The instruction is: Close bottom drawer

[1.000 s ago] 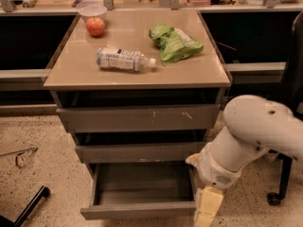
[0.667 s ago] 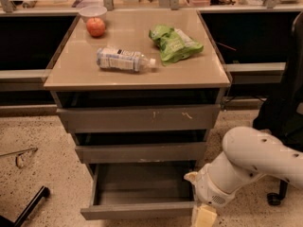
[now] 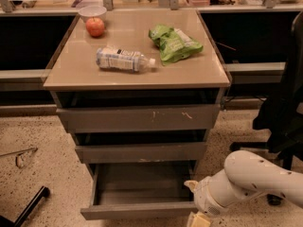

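Low, end effector (image 3: 199, 219) beside bottom drawer (image 3: 135, 211)

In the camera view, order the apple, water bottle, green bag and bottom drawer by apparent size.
1. bottom drawer
2. green bag and water bottle: too alike to rank
3. apple
The gripper sits low in view, by the drawer's front corner.

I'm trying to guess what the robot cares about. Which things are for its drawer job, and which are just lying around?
For the job: the bottom drawer, pulled open; the hand, low at its right front corner.
Just lying about: apple, bowl, water bottle, green bag, on the cabinet top.
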Controlling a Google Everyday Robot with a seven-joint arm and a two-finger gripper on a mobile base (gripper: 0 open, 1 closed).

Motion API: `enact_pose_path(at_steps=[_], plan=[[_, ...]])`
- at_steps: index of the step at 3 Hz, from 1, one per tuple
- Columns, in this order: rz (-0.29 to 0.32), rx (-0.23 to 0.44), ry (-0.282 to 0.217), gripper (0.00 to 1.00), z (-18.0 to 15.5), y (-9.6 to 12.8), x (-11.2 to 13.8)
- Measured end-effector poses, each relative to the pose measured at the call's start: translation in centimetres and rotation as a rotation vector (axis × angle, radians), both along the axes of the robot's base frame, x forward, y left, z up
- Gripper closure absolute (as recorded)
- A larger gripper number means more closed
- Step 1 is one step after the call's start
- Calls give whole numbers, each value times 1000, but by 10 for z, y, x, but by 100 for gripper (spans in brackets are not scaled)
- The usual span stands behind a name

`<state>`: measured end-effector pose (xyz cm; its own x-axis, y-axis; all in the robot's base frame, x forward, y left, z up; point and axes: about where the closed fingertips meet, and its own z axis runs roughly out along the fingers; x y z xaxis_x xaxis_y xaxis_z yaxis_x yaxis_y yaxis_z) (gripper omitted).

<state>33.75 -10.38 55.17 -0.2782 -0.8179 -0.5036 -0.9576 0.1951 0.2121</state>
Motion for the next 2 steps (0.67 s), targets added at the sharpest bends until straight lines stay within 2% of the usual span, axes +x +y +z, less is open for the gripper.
enact_pose_path(at_steps=[2], plan=[[-11,26,8,0,-8,1,1]])
